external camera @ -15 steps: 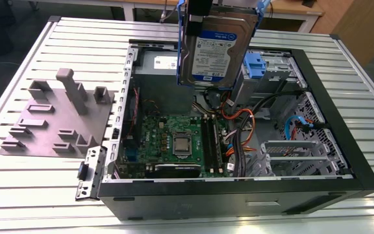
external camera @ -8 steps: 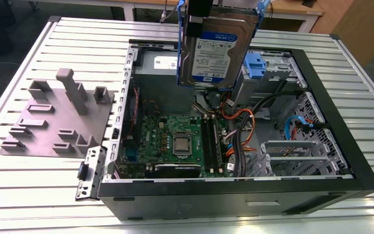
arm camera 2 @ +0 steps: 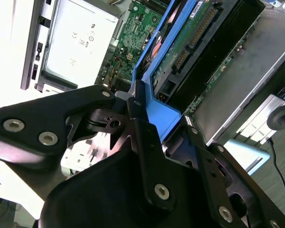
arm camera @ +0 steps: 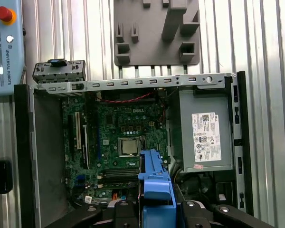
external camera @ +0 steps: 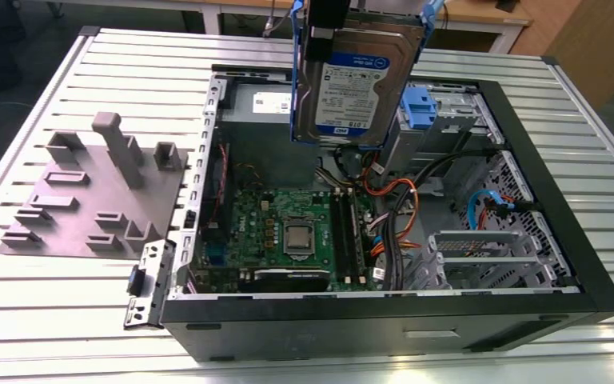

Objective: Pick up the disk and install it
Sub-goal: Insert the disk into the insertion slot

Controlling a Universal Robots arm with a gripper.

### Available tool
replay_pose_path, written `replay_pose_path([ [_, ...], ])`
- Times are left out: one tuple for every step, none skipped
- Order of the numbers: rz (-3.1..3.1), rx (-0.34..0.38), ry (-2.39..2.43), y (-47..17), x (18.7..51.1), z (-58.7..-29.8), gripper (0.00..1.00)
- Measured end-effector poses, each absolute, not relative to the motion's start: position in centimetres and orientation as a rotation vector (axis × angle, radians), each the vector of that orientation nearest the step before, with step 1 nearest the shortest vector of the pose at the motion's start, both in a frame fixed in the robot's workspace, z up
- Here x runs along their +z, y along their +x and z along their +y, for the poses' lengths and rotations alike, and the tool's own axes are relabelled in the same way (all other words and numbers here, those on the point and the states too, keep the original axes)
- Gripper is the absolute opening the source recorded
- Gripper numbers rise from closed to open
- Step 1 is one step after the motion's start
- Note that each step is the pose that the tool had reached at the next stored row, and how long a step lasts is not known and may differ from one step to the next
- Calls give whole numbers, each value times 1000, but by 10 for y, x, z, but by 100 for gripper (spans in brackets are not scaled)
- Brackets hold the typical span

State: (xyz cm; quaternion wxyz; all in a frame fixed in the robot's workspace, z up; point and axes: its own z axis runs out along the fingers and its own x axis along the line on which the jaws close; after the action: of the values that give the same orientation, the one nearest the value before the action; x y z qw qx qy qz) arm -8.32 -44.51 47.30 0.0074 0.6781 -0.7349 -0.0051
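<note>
The disk (external camera: 356,80), silver-grey with a white-and-blue label and blue rails, hangs upright above the back of the open computer case (external camera: 392,324). My gripper (external camera: 334,28) comes down from above and is shut on the disk's upper end. In the second wrist view the black fingers (arm camera 2: 137,107) clamp the blue rail of the disk (arm camera 2: 194,45), whose green circuit side shows. In the first wrist view the disk's blue rail (arm camera: 154,178) sticks out between the gripper's (arm camera: 154,211) jaws, over the motherboard.
Inside the case lie the motherboard (external camera: 285,232), the grey power-supply box (arm camera: 206,137) and a silver drive cage with a blue latch (external camera: 421,108), plus loose cables (external camera: 392,192). A grey fixture plate (external camera: 93,192) sits on the slatted table at the exterior view's left.
</note>
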Motion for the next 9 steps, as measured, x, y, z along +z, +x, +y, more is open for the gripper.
replay_pose_path([
  [-2298,-16,2120,-83,473,-445,36],
  [-2298,-16,2121,-83,474,-445,36],
  [-2298,-16,2121,-83,474,-445,36],
  [-2298,-16,2121,-83,474,-445,36],
  [-2298,-16,2121,-83,474,-445,36],
  [-2298,-16,2121,-83,474,-445,36],
  [-2298,-16,2121,-83,474,-445,36],
  [-2298,-16,2121,-83,474,-446,36],
  [-2298,-16,2121,-83,474,-446,36],
])
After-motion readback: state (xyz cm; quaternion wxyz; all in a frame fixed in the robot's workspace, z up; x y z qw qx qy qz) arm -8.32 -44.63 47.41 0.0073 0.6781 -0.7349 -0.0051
